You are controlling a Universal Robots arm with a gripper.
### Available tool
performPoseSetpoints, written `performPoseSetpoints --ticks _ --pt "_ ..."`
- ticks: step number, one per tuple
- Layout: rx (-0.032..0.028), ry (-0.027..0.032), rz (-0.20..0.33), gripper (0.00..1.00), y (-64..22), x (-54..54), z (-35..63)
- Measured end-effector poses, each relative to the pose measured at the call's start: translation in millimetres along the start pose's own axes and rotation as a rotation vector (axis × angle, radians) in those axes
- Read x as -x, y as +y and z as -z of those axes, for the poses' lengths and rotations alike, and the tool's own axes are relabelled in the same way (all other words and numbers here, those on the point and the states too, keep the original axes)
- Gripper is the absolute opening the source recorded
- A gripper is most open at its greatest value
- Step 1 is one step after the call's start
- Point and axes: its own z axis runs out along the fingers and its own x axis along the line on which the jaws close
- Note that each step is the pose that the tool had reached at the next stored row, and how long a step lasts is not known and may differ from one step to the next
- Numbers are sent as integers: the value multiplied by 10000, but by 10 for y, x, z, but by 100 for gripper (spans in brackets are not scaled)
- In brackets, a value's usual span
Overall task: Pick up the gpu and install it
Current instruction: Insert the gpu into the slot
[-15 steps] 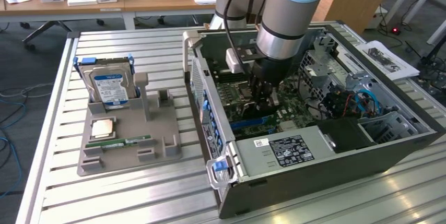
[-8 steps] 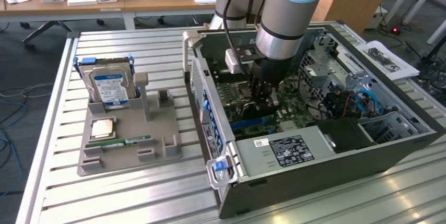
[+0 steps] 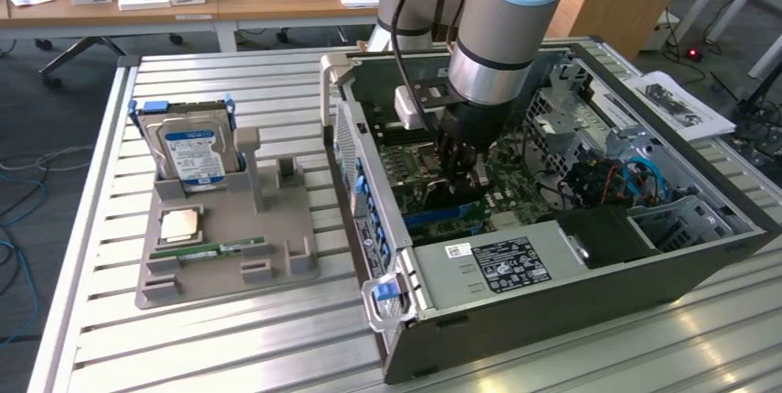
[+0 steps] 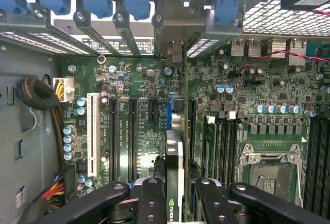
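Most of the fetching looked done: the black end effector point(image 4: 178, 195) was clenched on the thin, dark grey-black gpu point(image 4: 174, 162). It held the card on edge low inside the open grey computer case point(image 3: 587, 292), over the green motherboard point(image 4: 134, 84) and beside its long black expansion slots point(image 4: 131, 131). Whether the card was seated I could not tell. The wrist view gave card and slots close up. The exterior view added a grey plastic tray point(image 3: 201, 274) on the slatted metal table point(image 3: 183, 356), to that view's left of the case, bearing a silver hard drive point(image 3: 193, 155).
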Motion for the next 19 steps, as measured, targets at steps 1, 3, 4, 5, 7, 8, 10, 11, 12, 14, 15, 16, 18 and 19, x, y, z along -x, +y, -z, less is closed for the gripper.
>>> performPoseSetpoints --ticks 1,3,4,5,7,8,10,11,12,14,15,16,18,19 --pt "0 0 0 27 0 0 0" --pt "-1 0 0 27 0 0 0" --pt "0 -1 0 27 0 0 0" --pt "0 0 0 27 0 0 -1" --pt "-2 -3 0 27 0 0 -7" --pt "-2 -3 0 27 0 0 -10" --pt "0 0 0 27 0 -1 -12" --pt "0 1 0 27 0 -1 -12" --pt "0 1 0 27 0 -1 -12" --pt "0 0 0 27 0 -1 -13" --pt "0 0 0 27 0 -1 -13" --pt "-1 -1 -1 27 0 -1 -14" --pt "-2 1 -44 27 0 -1 -17" --pt "-3 1 -54 27 0 -1 -18"
